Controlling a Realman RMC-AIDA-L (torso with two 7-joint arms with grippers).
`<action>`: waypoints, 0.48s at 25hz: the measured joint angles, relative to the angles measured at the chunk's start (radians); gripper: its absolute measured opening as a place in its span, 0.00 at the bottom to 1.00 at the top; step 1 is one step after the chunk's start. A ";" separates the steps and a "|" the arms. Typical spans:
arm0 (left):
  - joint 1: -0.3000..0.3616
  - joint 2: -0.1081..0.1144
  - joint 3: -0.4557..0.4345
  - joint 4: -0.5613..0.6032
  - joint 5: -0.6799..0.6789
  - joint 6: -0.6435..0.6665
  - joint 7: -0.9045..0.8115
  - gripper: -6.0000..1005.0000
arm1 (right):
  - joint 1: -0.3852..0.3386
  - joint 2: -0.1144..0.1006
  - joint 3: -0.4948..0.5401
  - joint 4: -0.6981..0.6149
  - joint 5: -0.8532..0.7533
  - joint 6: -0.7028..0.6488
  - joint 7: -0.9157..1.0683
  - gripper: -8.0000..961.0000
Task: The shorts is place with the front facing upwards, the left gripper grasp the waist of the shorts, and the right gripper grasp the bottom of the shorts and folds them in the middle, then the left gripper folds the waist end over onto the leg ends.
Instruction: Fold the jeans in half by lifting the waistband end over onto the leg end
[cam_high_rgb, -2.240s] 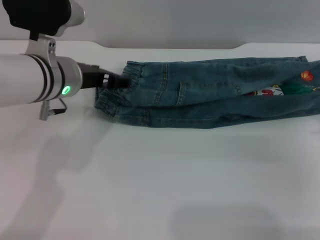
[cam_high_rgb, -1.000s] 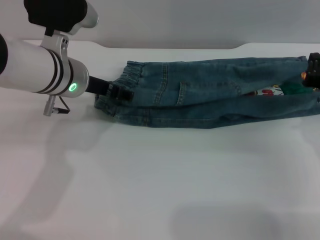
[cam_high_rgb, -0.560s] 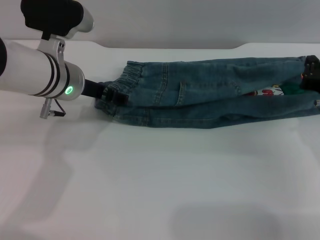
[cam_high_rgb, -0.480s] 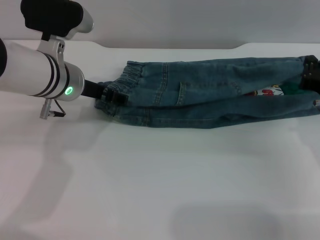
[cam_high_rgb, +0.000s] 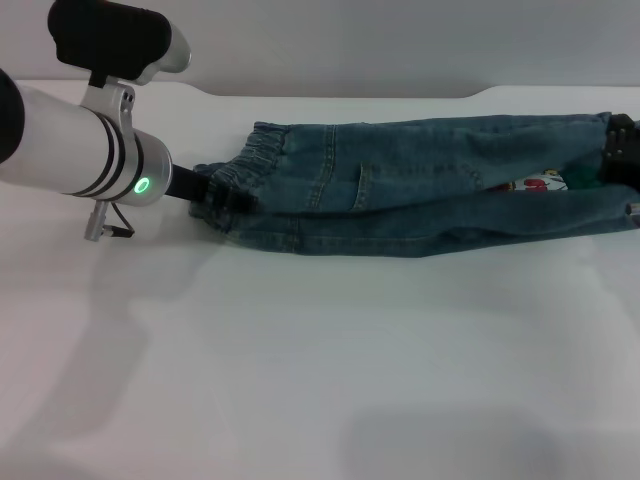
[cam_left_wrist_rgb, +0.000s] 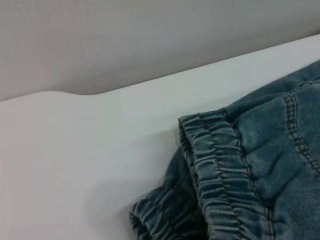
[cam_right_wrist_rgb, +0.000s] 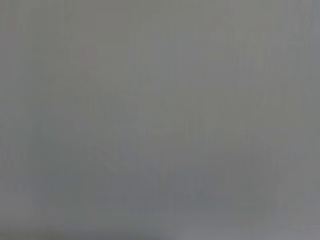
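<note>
The left gripper (cam_high_rgb: 228, 190) is sitting at the waist (cam_high_rgb: 245, 172) of the shorts (cam_high_rgb: 420, 195) — grip unclear; the right gripper (cam_high_rgb: 622, 150) is reaching the leg ends — next, a secure waist pinch.

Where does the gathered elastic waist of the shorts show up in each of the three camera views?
Head view: the waist is left of centre, at the shorts' left end, with the left gripper at it.
Left wrist view: the waist fills the lower right, puckered and stitched.
Right wrist view: not in it; only plain grey shows.
Shared landmark: the white table's curved far edge, in the head and left wrist views.
</note>
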 joint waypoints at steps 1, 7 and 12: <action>-0.002 0.000 0.000 0.004 0.000 0.001 0.001 0.84 | -0.001 0.000 0.000 0.000 0.000 0.000 0.000 0.01; -0.014 -0.001 0.002 0.032 -0.001 0.011 0.002 0.84 | -0.005 0.000 0.000 0.002 0.000 0.000 0.000 0.01; -0.015 -0.003 0.001 0.040 -0.002 0.012 0.002 0.84 | -0.005 0.000 0.000 0.002 0.000 0.000 0.000 0.01</action>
